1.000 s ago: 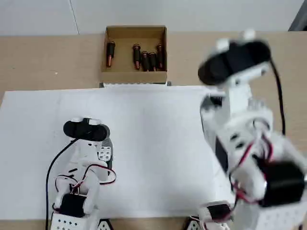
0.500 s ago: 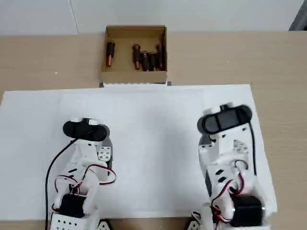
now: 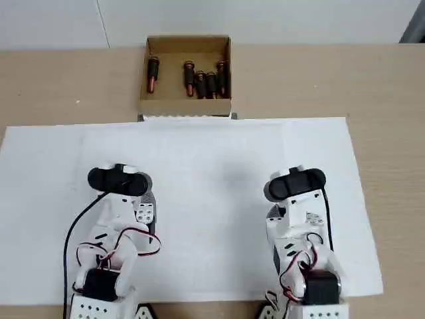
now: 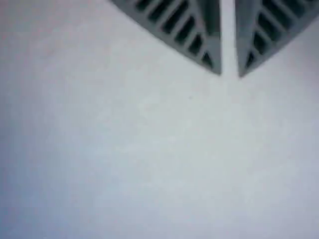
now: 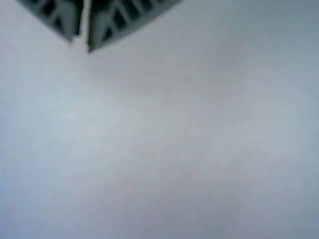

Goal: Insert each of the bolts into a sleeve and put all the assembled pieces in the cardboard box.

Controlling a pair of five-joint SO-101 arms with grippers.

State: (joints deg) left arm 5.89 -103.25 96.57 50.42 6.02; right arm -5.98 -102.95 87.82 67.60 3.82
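Probably a robotics lab bench, though little of the room shows: two small white plastic robot arms (image 3: 113,226) (image 3: 299,232) with exposed wiring, a white paper sheet (image 3: 212,166) over a pale wooden tabletop (image 3: 60,80), a small open brown cardboard box (image 3: 188,106), a plain white wall (image 3: 53,20).

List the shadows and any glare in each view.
High view: even light, no glare, with a faint soft shadow near the middle of the white sheet. Left wrist view: the sheet dims away from the left hand. Right wrist view: a faint grey patch lies on the sheet near the right hand.
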